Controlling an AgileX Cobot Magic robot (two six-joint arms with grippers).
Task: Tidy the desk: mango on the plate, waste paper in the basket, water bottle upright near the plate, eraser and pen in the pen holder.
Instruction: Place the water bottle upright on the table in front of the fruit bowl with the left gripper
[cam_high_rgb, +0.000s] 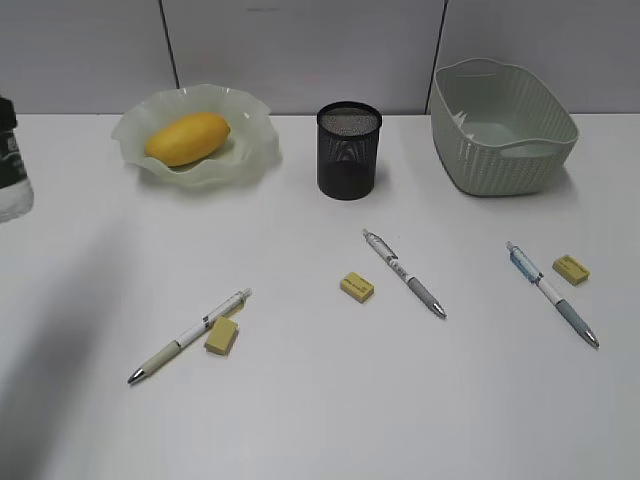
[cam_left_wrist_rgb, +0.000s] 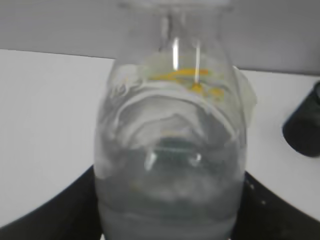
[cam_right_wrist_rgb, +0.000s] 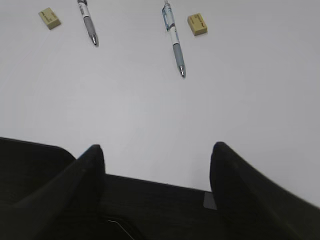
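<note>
Overall, plain white desk (cam_high_rgb: 320, 420), grey panelled wall (cam_high_rgb: 300, 50) behind.

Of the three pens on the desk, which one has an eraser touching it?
The leftmost pen, white with a grey-green grip: an eraser lies against it. The other two pens lie clear of theirs.

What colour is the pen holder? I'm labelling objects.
Black mesh; the pen holder shows best in the exterior view.

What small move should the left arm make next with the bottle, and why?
Probably carry the water bottle toward the plate and stand it upright. It fills the left wrist view, apparently held, and sits at the exterior view's left edge; the mango is already plated.
</note>
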